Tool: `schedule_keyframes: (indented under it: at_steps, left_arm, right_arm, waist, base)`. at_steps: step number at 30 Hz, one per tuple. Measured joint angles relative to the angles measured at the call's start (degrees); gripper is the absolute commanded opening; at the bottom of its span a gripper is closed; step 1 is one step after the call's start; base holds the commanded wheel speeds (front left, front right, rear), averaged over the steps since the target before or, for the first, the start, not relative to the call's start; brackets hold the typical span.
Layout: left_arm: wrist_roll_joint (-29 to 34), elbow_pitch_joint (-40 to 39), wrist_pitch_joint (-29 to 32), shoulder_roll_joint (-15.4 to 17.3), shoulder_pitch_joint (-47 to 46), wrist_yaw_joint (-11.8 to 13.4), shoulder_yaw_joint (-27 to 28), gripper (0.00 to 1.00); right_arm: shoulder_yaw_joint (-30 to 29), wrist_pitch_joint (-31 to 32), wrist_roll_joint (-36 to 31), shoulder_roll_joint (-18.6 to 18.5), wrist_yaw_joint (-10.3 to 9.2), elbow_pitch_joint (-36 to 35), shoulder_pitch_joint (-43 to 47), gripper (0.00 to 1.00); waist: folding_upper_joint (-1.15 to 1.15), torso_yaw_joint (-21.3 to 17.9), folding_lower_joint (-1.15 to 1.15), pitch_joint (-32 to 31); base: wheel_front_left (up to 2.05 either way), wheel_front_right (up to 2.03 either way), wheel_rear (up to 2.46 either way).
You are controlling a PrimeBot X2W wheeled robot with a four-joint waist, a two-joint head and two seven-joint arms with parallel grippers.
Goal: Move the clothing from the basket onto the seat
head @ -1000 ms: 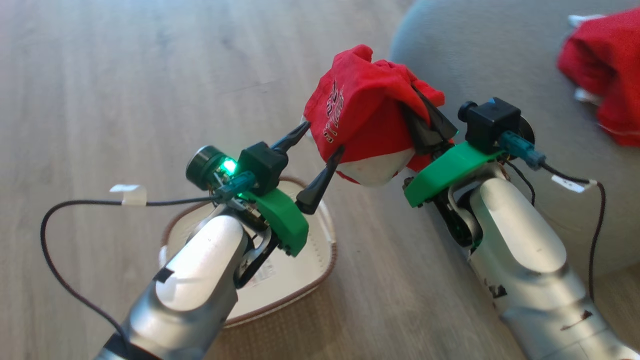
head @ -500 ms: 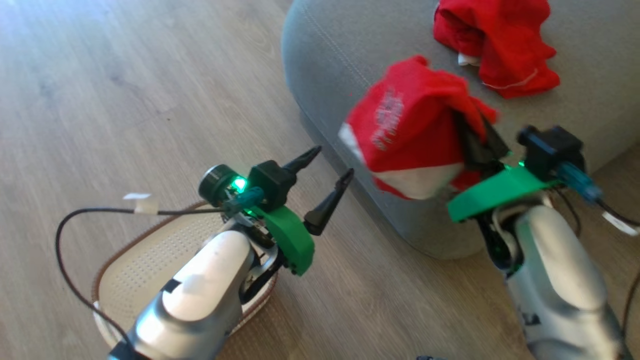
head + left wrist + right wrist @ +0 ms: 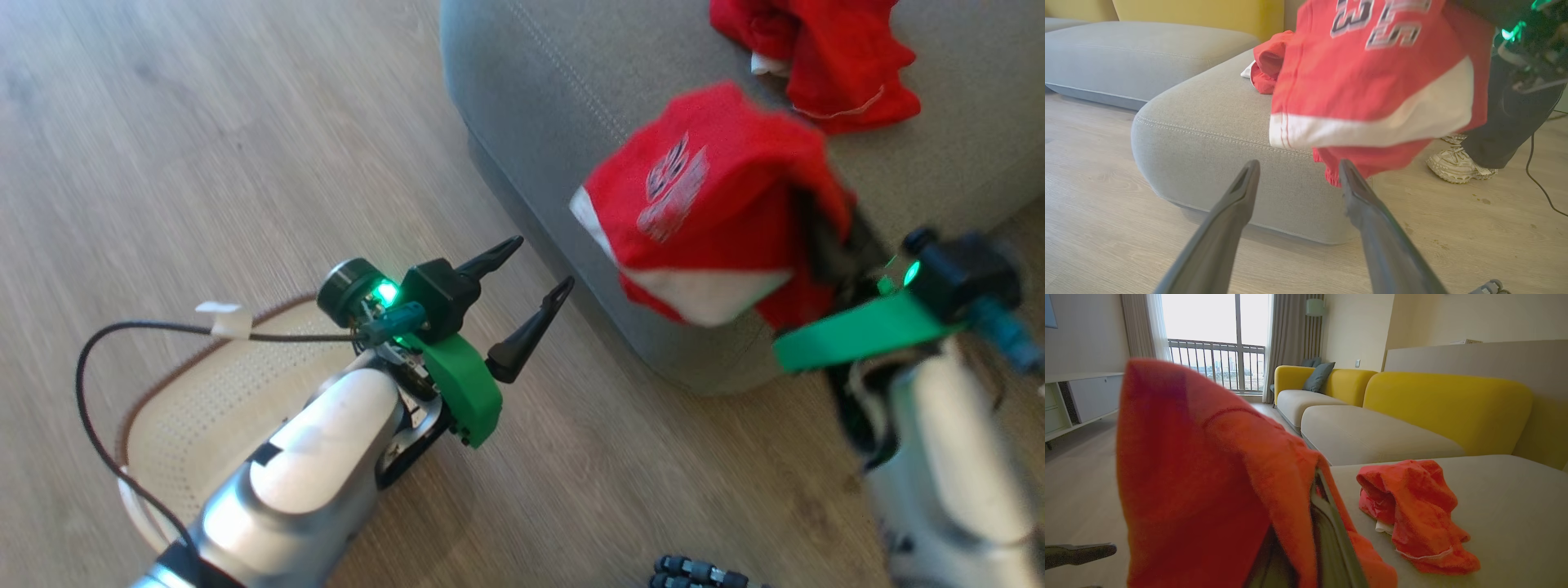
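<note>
Far left: basket (image 3: 188, 408) on the floor (image 3: 204, 163), half hidden behind the left arm (image 3: 326, 441). Next along, left gripper (image 3: 543, 261) spread wide, holding nothing, hanging above the floor just short of the seat (image 3: 555, 106). Then the red shirt (image 3: 702, 212), draped over the right gripper (image 3: 820, 237), pinched between pressed-together fingers, up in the air at the seat's near edge. Further right and farther back, another red piece (image 3: 824, 57) already lying on the seat. Carry step, by the look of it, nearly done. Next up: reach farther over the seat, lower, let go well clear of the edge.
</note>
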Motion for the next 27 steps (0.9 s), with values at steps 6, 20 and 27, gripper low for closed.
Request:
schedule_keyframes:
  at_steps: [6, 20, 27]
  left_arm:
    - [0.03, -3.54, 1.57, 3.56, -1.03, 0.01, -0.53, 1.0]
    - [1.23, -18.83, 7.64, 12.11, -2.22, 1.38, -0.19, 1.0]
    - [1.71, -23.64, 8.49, 14.57, -3.96, 1.24, -0.4, 1.0]
  right_arm:
    - [-2.23, 3.11, -1.36, -5.71, 0.0, -1.69, -11.8, 0.0]
    - [-13.05, 11.06, -3.44, -16.33, 0.01, 7.53, -40.63, 0.0]
    - [-23.87, 16.31, -8.98, -23.77, 0.01, 14.11, -48.49, 0.0]
  waist:
    - [0.0, -0.09, 0.01, 4.42]
    - [0.0, 2.09, 0.02, 17.04]
    - [0.0, 5.85, 0.01, 23.2]
  base:
    - [0.0, 0.0, 0.0]
    - [0.0, 0.0, 0.0]
    - [0.0, 0.0, 0.0]
